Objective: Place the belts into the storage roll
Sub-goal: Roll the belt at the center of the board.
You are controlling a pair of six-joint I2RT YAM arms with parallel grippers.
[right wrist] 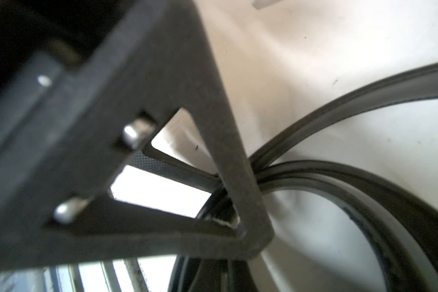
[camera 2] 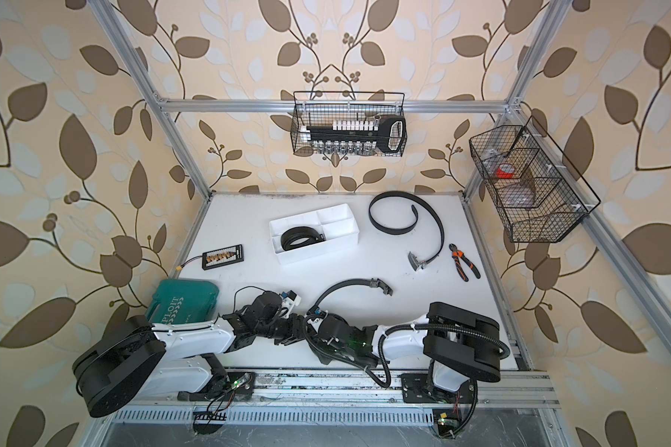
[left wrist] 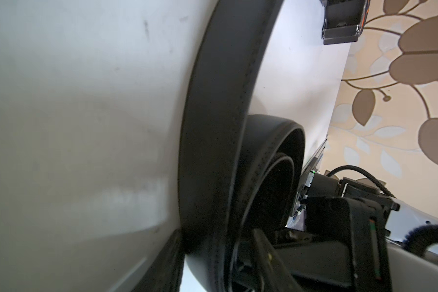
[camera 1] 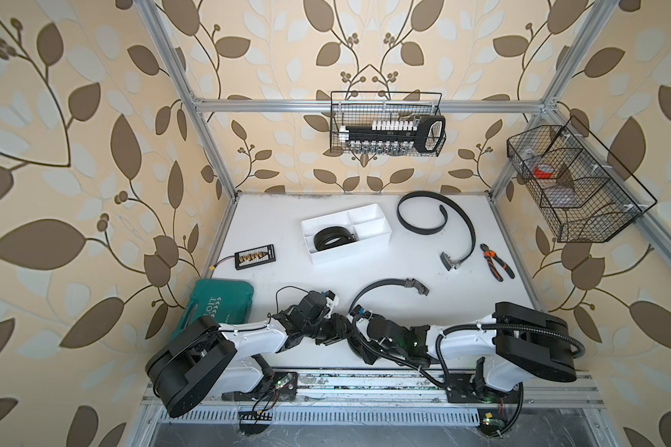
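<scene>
In both top views three black belts show on the white table [camera 1: 272, 216]. The first belt [camera 1: 331, 238] is wound into a flat ring and lies inside the white tray [camera 1: 369, 211], in a compartment on its near side. The tray's long axis slants from near left to far right.

The second belt [camera 1: 466, 220] lies loose to the right of the tray, well apart from both arms. Its plain end curls into an open loop at the far side. The strap then sweeps round to the right and runs toward me, ending at its buckle [camera 1: 451, 261]. The pliers [camera 1: 496, 261] lie just right of that buckle.

The third belt [camera 1: 376, 285] is at the near edge, between my two arms. Its free length arcs from the grippers away from me and then to the right, so its buckle [camera 1: 416, 287] points right. The rest is wound into a loose coil, standing on edge.

My right gripper [camera 1: 359, 333] is clenched on the layered turns of that coil; in the right wrist view the bands run in behind its finger [right wrist: 238, 177]. My left gripper [left wrist: 213, 265] straddles the same coil. I cannot tell whether it presses the strap or stands clear of it.
</scene>
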